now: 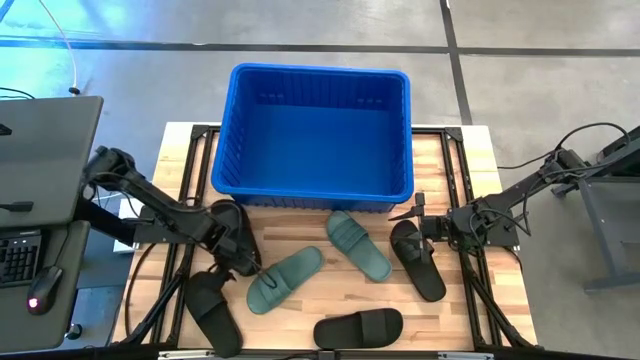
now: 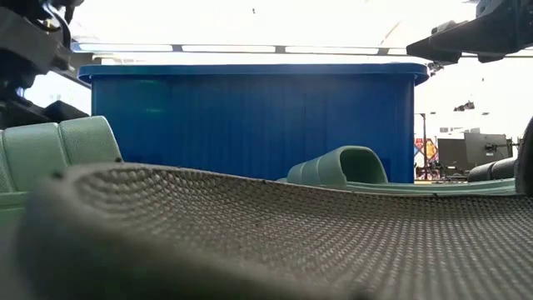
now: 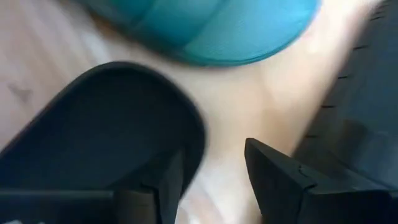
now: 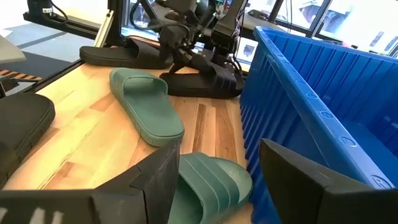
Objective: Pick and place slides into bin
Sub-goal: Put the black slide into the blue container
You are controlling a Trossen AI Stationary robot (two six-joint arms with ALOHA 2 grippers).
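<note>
The blue bin (image 1: 315, 135) at the counter's (image 1: 455, 165) far edge holds 0 slides. The left hand (image 1: 243, 257) stands parted over a black slide (image 1: 232, 232), gripping nothing. The right hand (image 1: 412, 213) is half open, holding nothing.

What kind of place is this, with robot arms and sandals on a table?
Most likely a robotics lab or workshop. A wooden worktable on a black metal frame stands on a bare concrete floor, a keyboard and mouse sit at a desk beside it, and cables trail across the floor.
</note>
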